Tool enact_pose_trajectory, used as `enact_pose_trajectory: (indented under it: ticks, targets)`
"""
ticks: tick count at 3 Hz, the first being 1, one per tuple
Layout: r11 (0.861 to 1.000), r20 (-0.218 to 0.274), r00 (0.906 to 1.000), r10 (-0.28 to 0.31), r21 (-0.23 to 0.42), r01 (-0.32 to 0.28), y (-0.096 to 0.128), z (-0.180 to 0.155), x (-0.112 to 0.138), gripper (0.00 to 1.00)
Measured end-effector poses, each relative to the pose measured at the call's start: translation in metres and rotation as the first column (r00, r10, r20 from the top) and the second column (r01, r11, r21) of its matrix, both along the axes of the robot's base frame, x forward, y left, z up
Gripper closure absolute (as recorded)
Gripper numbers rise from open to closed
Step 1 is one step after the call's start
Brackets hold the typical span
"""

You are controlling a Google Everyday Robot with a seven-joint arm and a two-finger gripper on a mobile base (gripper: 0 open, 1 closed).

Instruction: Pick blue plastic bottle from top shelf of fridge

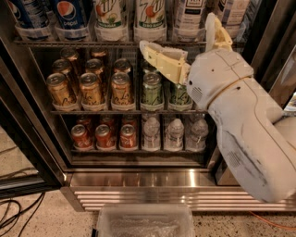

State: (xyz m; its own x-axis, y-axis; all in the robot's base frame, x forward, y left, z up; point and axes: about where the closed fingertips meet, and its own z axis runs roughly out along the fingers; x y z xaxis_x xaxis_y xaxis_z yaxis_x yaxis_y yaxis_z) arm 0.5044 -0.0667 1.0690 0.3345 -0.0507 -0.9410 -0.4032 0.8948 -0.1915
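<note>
Speckled floor lies below the fridge. On its top shelf the blue bottle stands far left, untouched. Our gripper hangs at shelf height, well right of it, jaws spread wide and empty. We judge the pick barely begun: aligning, grasping and withdrawing all remain.

End effector is up at the top shelf of the fridge, its two cream fingers spread wide apart, one reaching left along the rack's edge and the other pointing up in front of the tall bottles. Well to its left on that shelf stands the blue plastic bottle, with a second blue bottle farther left. Directly below the end effector sit green cans, gold cans down to its left, and red cans on the rack lower still.
</note>
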Motion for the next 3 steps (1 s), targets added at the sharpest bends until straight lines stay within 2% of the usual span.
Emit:
enact_pose_trajectory:
  ticks: [1, 2, 3]
  targets:
    - [1.000, 0.016, 0.9996, -0.023, -0.004, 0.023, -0.003, -0.005, 0.013, 0.15]
    - [0.999, 0.041, 0.9984, -0.040, -0.015, 0.040, -0.001, -0.007, 0.026, 0.23]
    - [0.997, 0.096, 0.9940, -0.052, -0.051, 0.057, 0.004, -0.004, 0.038, 0.36]
